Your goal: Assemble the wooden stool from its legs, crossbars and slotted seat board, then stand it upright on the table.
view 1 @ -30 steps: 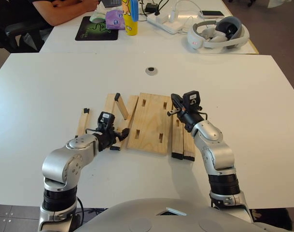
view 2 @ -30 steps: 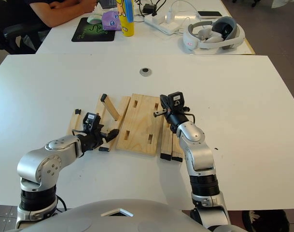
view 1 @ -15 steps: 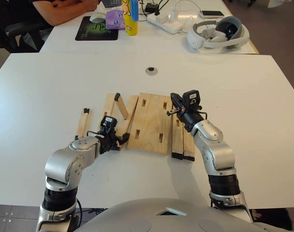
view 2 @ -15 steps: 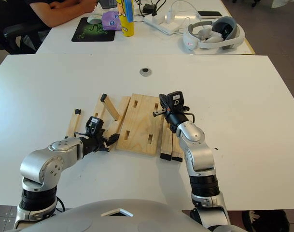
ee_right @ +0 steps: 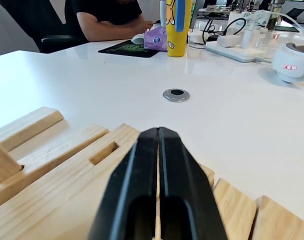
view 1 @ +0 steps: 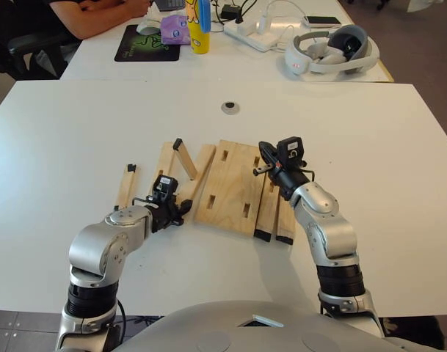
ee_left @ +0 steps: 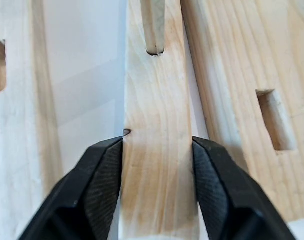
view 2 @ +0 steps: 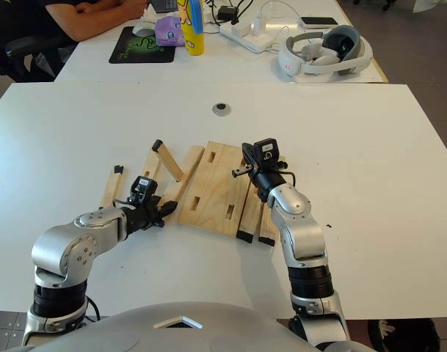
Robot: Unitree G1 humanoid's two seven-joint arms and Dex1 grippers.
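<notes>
L gripper (view 1: 180, 210) is at the near-left corner of the seat board (view 1: 230, 187), clamped on a leg (view 1: 200, 170). In the L wrist cam I see its black fingers (ee_left: 104, 175) pressed on both long edges of that leg. The leg lies flat on the table (view 1: 76, 132), just beside the board's left edge and roughly along it. I can't tell if the two touch.

A crossbar (view 1: 183, 160) stands tilted in a slot of that leg, black tip up, leaning away from the board. A second flat piece (view 1: 164, 163) lies past the held leg, on the side away from the board, w/ bare table between them. A short piece (view 1: 124, 187) w/ a black end sits further out, well apart from the board.

The board itself lies flat w/ four slots facing up.

R gripper (view 1: 261, 156) is over the board's far-right corner, fingers pinched together w/ nothing between them. I can't tell if the tips touch the wood.

Along the board's right edge lie an inner leg (view 1: 266, 213) and an outer leg (view 1: 285, 220), side by side, black caps at the near ends.

A round grommet (view 1: 229, 108) is set in the table beyond the board's far edge, well apart.
</notes>
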